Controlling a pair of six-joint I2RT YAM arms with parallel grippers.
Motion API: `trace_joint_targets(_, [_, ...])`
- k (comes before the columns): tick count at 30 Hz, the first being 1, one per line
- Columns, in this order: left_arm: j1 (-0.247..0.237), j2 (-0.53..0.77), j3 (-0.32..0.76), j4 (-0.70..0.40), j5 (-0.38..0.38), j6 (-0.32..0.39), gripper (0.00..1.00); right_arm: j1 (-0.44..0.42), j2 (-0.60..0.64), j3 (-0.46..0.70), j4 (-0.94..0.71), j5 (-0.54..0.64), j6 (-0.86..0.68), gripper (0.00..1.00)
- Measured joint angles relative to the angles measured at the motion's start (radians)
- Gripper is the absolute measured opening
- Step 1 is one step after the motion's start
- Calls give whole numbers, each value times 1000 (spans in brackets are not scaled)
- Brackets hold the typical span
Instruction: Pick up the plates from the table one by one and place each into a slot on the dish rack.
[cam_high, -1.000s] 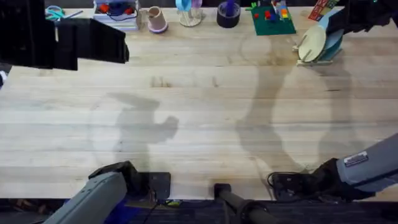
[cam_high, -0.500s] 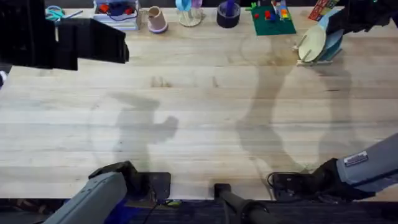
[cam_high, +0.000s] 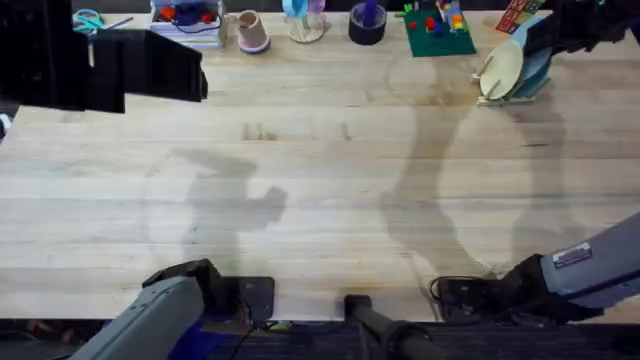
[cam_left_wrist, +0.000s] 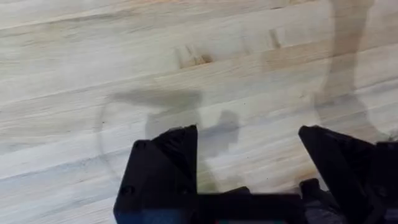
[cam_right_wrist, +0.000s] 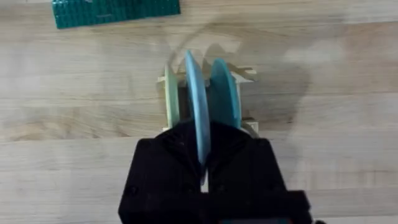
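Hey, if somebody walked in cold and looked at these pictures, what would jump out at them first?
Probably the dish rack at the table's far right, with plates standing on edge in it: a cream-yellow plate, a pale blue plate and a teal plate. The right gripper is shut on the pale blue plate's rim. Next, the wide bare table, with the left gripper open high above it.

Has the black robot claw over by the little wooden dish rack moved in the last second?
No. The right gripper sits at the same spot beside the green building-block baseplate, closed on the pale blue plate standing in the wooden dish rack.
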Motion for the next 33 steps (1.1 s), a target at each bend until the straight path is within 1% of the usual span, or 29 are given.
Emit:
trace_joint_targets(4, [0, 0, 0, 0, 0, 0, 993, 0, 0, 0, 0, 0, 0, 78])
trace_joint_targets(8, [0, 0, 0, 0, 0, 0, 993, 0, 0, 0, -1, 0, 0, 115])
trace_joint_targets(11, [0, 0, 0, 0, 0, 0, 993, 0, 0, 0, 0, 0, 0, 162])
trace_joint_targets(15, [0, 0, 0, 0, 0, 0, 994, 1, 0, 0, 0, -1, 1, 189])
trace_joint_targets(33, [0, 0, 0, 0, 0, 0, 993, 1, -1, 0, -4, -1, 0, 200])
